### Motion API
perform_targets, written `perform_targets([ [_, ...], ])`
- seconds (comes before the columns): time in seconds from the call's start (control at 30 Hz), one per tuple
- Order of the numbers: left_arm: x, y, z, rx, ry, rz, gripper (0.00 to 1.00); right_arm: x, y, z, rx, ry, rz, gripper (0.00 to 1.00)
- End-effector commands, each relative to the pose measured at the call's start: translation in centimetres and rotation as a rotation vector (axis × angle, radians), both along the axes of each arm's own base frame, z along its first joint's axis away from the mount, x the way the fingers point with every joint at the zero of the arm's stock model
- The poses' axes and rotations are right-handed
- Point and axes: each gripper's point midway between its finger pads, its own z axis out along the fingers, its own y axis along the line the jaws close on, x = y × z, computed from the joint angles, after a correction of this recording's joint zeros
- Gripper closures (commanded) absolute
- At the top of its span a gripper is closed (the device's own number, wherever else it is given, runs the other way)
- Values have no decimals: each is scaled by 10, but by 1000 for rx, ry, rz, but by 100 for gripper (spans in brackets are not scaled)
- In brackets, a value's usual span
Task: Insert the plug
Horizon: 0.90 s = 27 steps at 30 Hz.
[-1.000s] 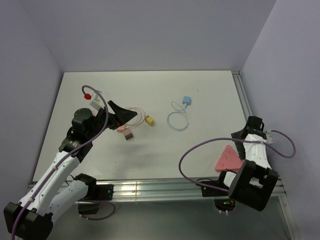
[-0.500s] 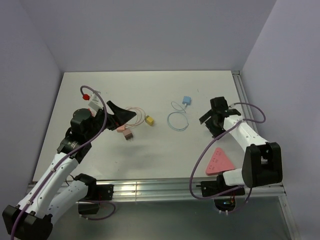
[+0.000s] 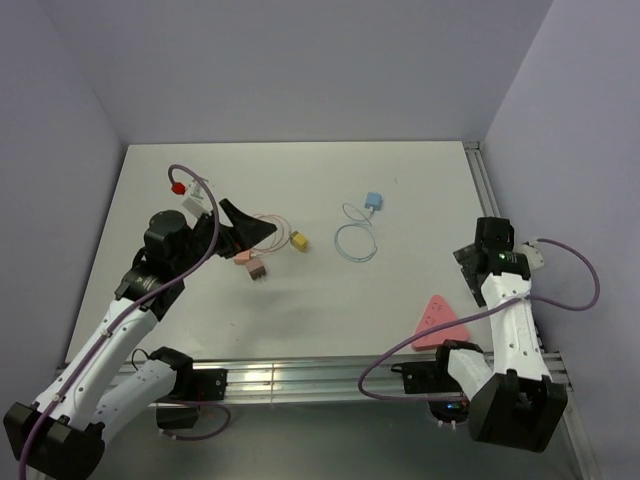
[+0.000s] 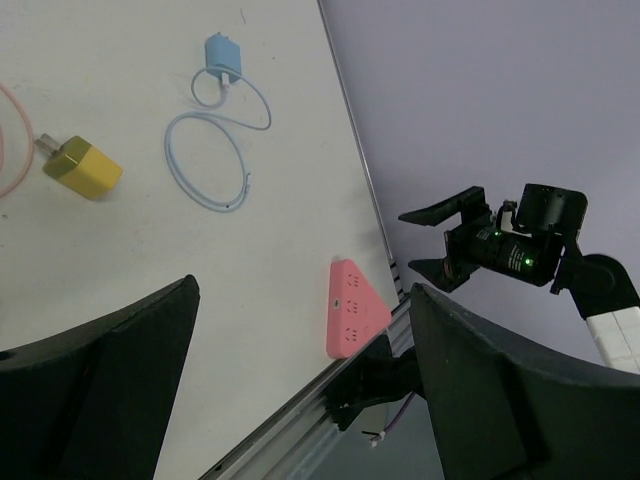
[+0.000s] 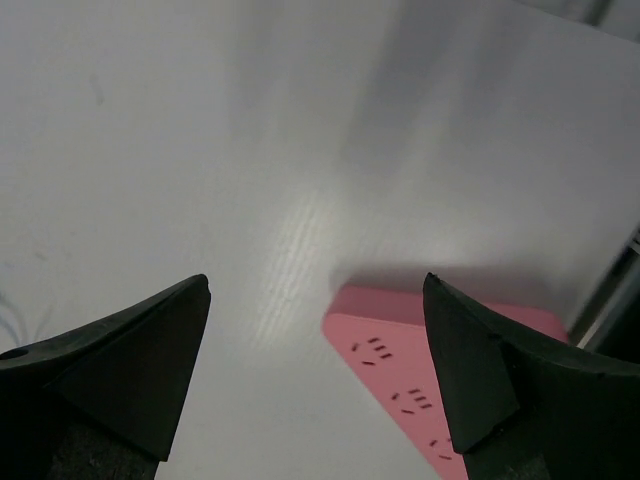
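Observation:
A pink triangular power strip [image 3: 438, 322] [image 4: 354, 308] [image 5: 420, 390] lies flat near the table's front right edge. A yellow plug [image 3: 298, 241] [image 4: 82, 168] lies mid-table on a thin pink cable. A blue plug [image 3: 373, 200] [image 4: 220, 50] with a looped pale blue cable lies farther back. My left gripper [image 3: 250, 225] [image 4: 305, 290] hangs open and empty above the table, left of the yellow plug. My right gripper [image 3: 470, 258] [image 5: 316, 280] [image 4: 408, 240] is open and empty, raised over the table just beyond the strip's far corner.
A pink plug [image 3: 243, 257] and a brown plug [image 3: 257, 270] lie below my left gripper. A metal rail [image 3: 300, 375] runs along the front edge and another [image 3: 487, 200] along the right edge. Purple walls close in the back and both sides.
My right arm swung out toward the table's middle, then came back toward the right rail. The power strip slid a little to the left. My left arm barely moved.

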Motion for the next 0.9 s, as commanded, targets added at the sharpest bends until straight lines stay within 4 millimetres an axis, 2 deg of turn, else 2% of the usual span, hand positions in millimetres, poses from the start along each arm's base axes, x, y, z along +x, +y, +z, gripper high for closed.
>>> perform_targets([
  [0.0, 0, -7, 21, -15, -62, -31, 9, -51, -20, -2, -52, 169, -178, 6],
  [0.03, 0, -9, 20, -8, -53, -36, 9, -70, -25, -6, -76, 273, -210, 6],
  [0.07, 1, -9, 19, 1, -43, -31, 9, -75, -26, -8, -77, 307, -226, 5],
  [0.17, 8, -12, 18, 22, -2, -24, 10, -93, -15, -31, 1, 412, -235, 5],
  [0.27, 8, -15, 15, 19, 18, -34, 11, -95, 1, -43, 89, 388, -234, 11],
  [0.33, 8, -15, 15, 17, 24, -33, 11, -99, 5, -40, 106, 380, -237, 12],
  [0.43, 14, -11, 15, 23, 36, 6, 11, -104, 1, -34, 76, 401, -252, 10],
  [0.5, 16, -9, 18, 29, 46, 24, 10, -106, 4, -39, 88, 450, -230, 11],
  [0.6, 22, -5, 16, 45, 77, 68, 9, -104, 15, -42, 130, 490, -234, 10],
  [0.7, 24, -4, 17, 54, 96, 78, 9, -91, 40, -52, 183, 488, -160, 11],
  [0.8, 25, -4, 16, 57, 110, 84, 9, -74, 68, -63, 256, 500, -114, 12],
  [0.87, 25, -3, 14, 56, 115, 93, 9, -52, 88, -61, 265, 471, -53, 12],
])
